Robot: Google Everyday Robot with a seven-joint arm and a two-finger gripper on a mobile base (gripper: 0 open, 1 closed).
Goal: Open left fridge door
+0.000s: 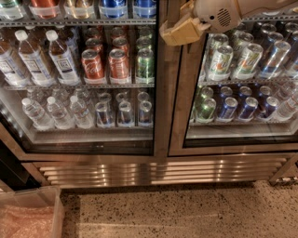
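Observation:
The left fridge door (160, 116) is a glass pane in a brushed-steel frame, filling the left half of the camera view. Behind it stand water bottles (46, 111), labelled bottles (35, 58) and red cans (106, 62). The door looks shut, its right edge flush with the matching right door (184, 116). My gripper (179, 30), tan at the tip, comes in from the top right on a white arm (219, 14). It sits at the steel strip where the two doors meet, near the top of the view.
The right door shows green-white cans (233, 58) and blue cans (242, 107). A steel grille (158, 172) runs under both doors. Speckled floor (186, 214) lies below. A pale bin (28, 216) with pink material sits at the bottom left.

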